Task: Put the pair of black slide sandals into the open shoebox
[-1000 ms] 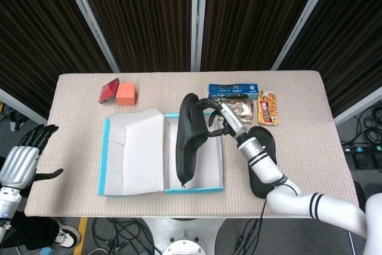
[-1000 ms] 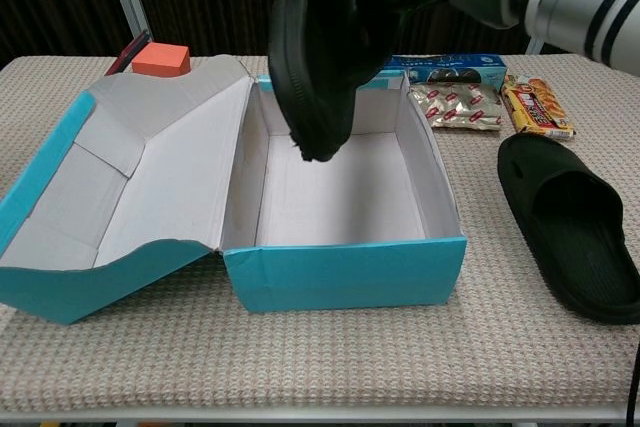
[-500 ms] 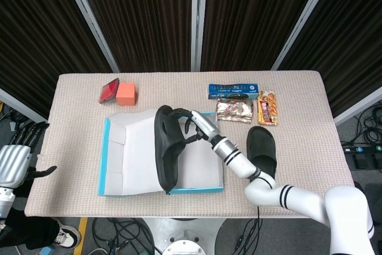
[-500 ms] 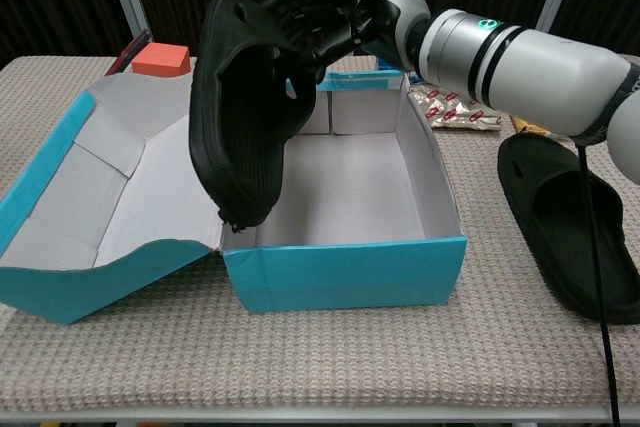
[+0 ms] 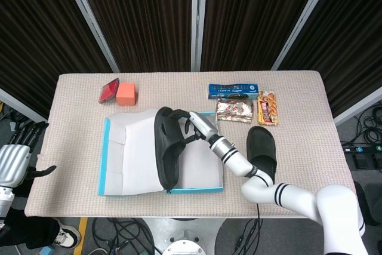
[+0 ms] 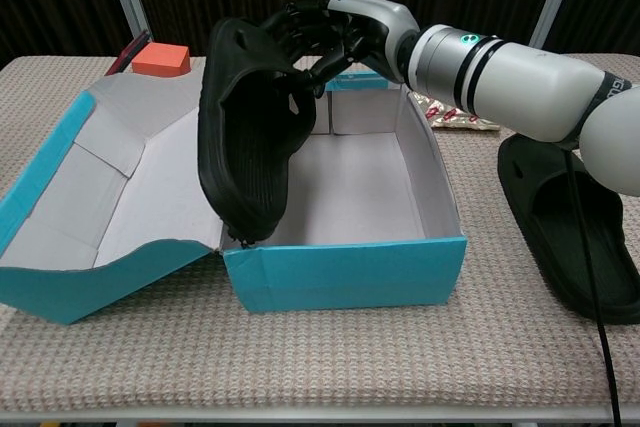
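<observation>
Now mid-placement of the first sandal: gripped at its strap end by the right hand, hanging steeply tilted, heel end down. Held over the left wall of the shoebox, right where the box meets its folded-back lid, with the lower tip just at the near-left corner of the compartment. Hard to tell whether the tip touches the cardboard or hangs just above it. Not yet inside, then, and still firmly grasped, fingers curled through the strap.

Second sandal lying flat on the worktop to the right of the box, sole down, untouched. Left hand parked off the worktop's left edge, fingers apart, grasping nothing.

Next move, as a judgement: needs a shift rightward so the sole clears the wall, then a lowering and flattening into the compartment before letting go, laid close to one side to leave room for the other sandal. Risk of snagging the tip on the box edge and dragging the light cardboard along. Roughly a third of the task done.
</observation>
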Robot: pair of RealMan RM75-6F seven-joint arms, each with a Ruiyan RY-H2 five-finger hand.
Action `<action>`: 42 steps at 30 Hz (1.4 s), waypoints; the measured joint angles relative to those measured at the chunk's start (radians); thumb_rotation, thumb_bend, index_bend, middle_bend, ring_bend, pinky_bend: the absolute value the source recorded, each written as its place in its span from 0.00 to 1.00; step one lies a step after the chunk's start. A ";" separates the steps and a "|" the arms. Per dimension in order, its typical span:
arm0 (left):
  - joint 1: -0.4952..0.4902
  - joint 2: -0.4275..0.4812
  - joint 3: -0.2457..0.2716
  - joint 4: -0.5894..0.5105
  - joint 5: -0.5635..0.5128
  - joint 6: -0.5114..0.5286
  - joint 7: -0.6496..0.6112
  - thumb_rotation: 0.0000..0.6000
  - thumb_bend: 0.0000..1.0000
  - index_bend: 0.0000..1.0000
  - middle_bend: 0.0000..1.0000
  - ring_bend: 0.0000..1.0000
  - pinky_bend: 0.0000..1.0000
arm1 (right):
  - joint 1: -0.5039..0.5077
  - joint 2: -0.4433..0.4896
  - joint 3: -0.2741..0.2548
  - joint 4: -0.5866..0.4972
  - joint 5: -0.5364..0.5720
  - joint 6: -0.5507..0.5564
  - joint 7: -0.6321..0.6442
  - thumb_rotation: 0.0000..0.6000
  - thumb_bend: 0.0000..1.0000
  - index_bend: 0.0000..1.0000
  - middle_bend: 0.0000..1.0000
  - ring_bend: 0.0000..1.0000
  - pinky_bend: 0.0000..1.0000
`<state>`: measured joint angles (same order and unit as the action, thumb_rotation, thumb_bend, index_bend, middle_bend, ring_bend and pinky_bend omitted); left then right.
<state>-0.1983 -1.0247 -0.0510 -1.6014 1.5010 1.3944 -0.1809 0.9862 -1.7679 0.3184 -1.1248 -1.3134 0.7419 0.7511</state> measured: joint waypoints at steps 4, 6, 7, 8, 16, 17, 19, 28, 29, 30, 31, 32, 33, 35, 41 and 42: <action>0.003 0.001 0.001 0.000 0.001 0.002 -0.004 1.00 0.00 0.08 0.08 0.00 0.11 | 0.011 -0.011 -0.001 0.025 -0.006 -0.010 0.008 1.00 0.15 0.53 0.50 0.40 0.58; 0.003 0.001 0.002 0.001 0.001 0.001 -0.006 1.00 0.00 0.08 0.08 0.00 0.11 | 0.018 -0.016 -0.001 0.039 -0.008 -0.021 0.015 1.00 0.16 0.53 0.50 0.40 0.58; 0.003 0.000 0.002 0.003 0.001 0.001 -0.006 1.00 0.00 0.08 0.08 0.00 0.11 | 0.021 -0.019 -0.002 0.046 -0.011 -0.026 0.021 1.00 0.17 0.53 0.50 0.40 0.58; 0.003 0.000 0.003 0.004 0.002 0.000 -0.008 1.00 0.00 0.08 0.08 0.00 0.11 | 0.023 -0.020 -0.004 0.051 -0.013 -0.030 0.026 1.00 0.19 0.53 0.50 0.40 0.58; 0.001 -0.004 0.002 0.012 0.004 -0.005 -0.017 1.00 0.00 0.08 0.08 0.00 0.11 | 0.029 -0.041 -0.031 0.105 -0.043 -0.037 0.052 1.00 0.21 0.53 0.50 0.40 0.58; 0.000 -0.004 0.003 0.013 0.004 -0.007 -0.020 1.00 0.00 0.08 0.08 0.00 0.11 | 0.029 -0.044 -0.032 0.111 -0.045 -0.038 0.055 1.00 0.22 0.53 0.50 0.40 0.58; -0.001 -0.004 0.004 0.016 0.005 -0.009 -0.021 1.00 0.00 0.08 0.08 0.00 0.11 | 0.031 -0.049 -0.035 0.121 -0.048 -0.039 0.061 1.00 0.22 0.53 0.50 0.40 0.58; -0.005 -0.012 0.002 0.031 0.005 -0.014 -0.033 1.00 0.00 0.08 0.08 0.00 0.11 | 0.036 -0.071 -0.055 0.176 -0.069 -0.026 0.042 1.00 0.22 0.53 0.50 0.40 0.58; -0.006 -0.012 0.002 0.032 0.005 -0.015 -0.034 1.00 0.00 0.08 0.08 0.00 0.11 | 0.036 -0.073 -0.058 0.181 -0.072 -0.024 0.038 1.00 0.22 0.53 0.50 0.40 0.58; -0.006 -0.013 0.001 0.033 0.006 -0.015 -0.035 1.00 0.00 0.08 0.08 0.00 0.11 | 0.036 -0.075 -0.062 0.187 -0.075 -0.023 0.033 1.00 0.22 0.53 0.50 0.40 0.58; -0.007 -0.014 0.001 0.033 0.005 -0.016 -0.035 1.00 0.00 0.08 0.08 0.00 0.11 | 0.036 -0.076 -0.065 0.191 -0.078 -0.022 0.029 1.00 0.22 0.53 0.50 0.40 0.58; -0.008 -0.014 0.001 0.034 0.005 -0.017 -0.035 1.00 0.00 0.08 0.08 0.00 0.11 | 0.037 -0.078 -0.069 0.195 -0.080 -0.022 0.026 1.00 0.22 0.53 0.50 0.40 0.58; -0.008 -0.015 0.001 0.034 0.005 -0.017 -0.035 1.00 0.00 0.08 0.08 0.00 0.11 | 0.037 -0.079 -0.073 0.200 -0.083 -0.022 0.022 1.00 0.22 0.53 0.50 0.40 0.58; -0.004 -0.015 0.003 0.038 0.006 -0.014 -0.037 1.00 0.00 0.08 0.08 0.00 0.11 | 0.039 -0.083 -0.076 0.205 -0.085 -0.024 0.022 1.00 0.22 0.53 0.50 0.40 0.58; -0.003 -0.016 0.004 0.039 0.006 -0.013 -0.042 1.00 0.00 0.08 0.08 0.00 0.11 | 0.043 -0.090 -0.078 0.209 -0.081 -0.040 0.043 1.00 0.23 0.53 0.50 0.40 0.58; -0.004 -0.015 0.003 0.038 0.005 -0.014 -0.042 1.00 0.00 0.08 0.08 0.00 0.11 | 0.043 -0.090 -0.078 0.207 -0.078 -0.046 0.047 1.00 0.23 0.53 0.50 0.40 0.58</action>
<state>-0.2020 -1.0400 -0.0476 -1.5636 1.5063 1.3804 -0.2231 1.0293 -1.8584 0.2407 -0.9175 -1.3912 0.6956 0.7979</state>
